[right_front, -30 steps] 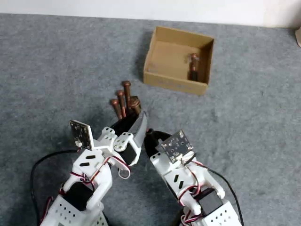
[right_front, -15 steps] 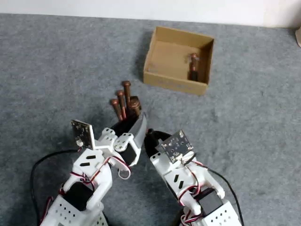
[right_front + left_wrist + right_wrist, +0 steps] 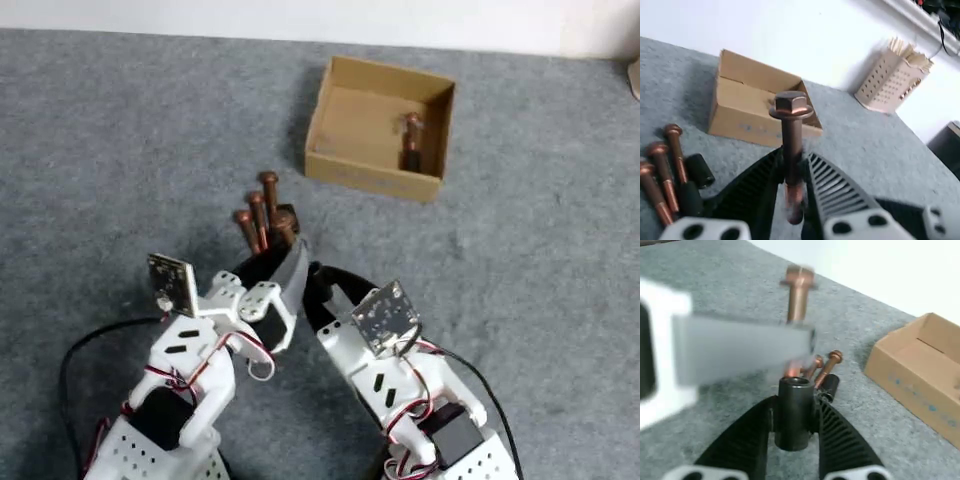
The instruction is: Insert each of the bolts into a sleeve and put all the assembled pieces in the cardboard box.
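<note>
My left gripper [image 3: 792,159] is shut on a copper bolt [image 3: 791,106], held upright with its hex head up and its threaded end down. Just below that end my right gripper [image 3: 794,406] is shut on a black sleeve [image 3: 792,415], bore facing up. In the high view the left gripper [image 3: 288,262] and the right gripper [image 3: 318,286] meet in front of the loose bolts [image 3: 256,214]. Beyond them stands the cardboard box [image 3: 335,160], with one assembled piece [image 3: 411,141] inside by its right wall.
Loose bolts [image 3: 666,165] and a spare black sleeve [image 3: 700,170] lie on the grey carpet beside the left gripper. A beige perforated holder [image 3: 888,80] stands by the wall past the box. Open carpet lies left and right of the arms.
The right arm has shifted slightly, bringing the sleeve closer under the bolt. The left gripper with the bolt has stayed still.
</note>
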`<control>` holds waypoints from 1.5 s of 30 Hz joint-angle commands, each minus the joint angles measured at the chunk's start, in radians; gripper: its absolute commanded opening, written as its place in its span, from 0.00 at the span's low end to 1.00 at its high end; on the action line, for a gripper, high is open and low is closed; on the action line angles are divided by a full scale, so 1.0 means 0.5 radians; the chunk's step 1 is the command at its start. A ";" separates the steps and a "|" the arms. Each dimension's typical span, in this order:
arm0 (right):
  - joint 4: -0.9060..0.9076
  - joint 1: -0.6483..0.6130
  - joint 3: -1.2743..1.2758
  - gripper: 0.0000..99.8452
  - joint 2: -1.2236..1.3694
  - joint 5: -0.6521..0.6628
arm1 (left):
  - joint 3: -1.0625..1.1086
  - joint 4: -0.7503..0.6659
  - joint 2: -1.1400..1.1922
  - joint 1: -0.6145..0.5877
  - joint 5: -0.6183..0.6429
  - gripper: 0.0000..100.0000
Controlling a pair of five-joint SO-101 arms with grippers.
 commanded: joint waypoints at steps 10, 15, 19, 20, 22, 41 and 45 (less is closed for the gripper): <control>-0.005 -0.072 -0.026 0.00 -0.017 0.018 | -0.232 -0.003 -0.020 0.035 0.012 0.00; -0.005 0.063 -0.029 0.00 -0.017 0.018 | -0.207 0.068 -0.023 0.130 0.012 0.00; -0.005 0.106 -0.029 0.00 -0.017 0.012 | -0.207 0.141 -0.023 0.137 0.012 0.00; -0.005 0.106 -0.029 0.00 -0.017 0.012 | -0.192 0.141 -0.023 0.133 0.009 0.00; -0.005 0.097 -0.032 0.00 -0.017 0.012 | -0.161 0.138 -0.017 0.143 0.009 0.00; 0.167 -0.084 -0.152 0.00 -0.017 0.021 | -0.137 0.141 -0.017 0.192 0.015 0.00; 0.167 -0.020 -0.152 0.00 -0.017 0.021 | -0.106 0.141 -0.017 0.238 0.015 0.00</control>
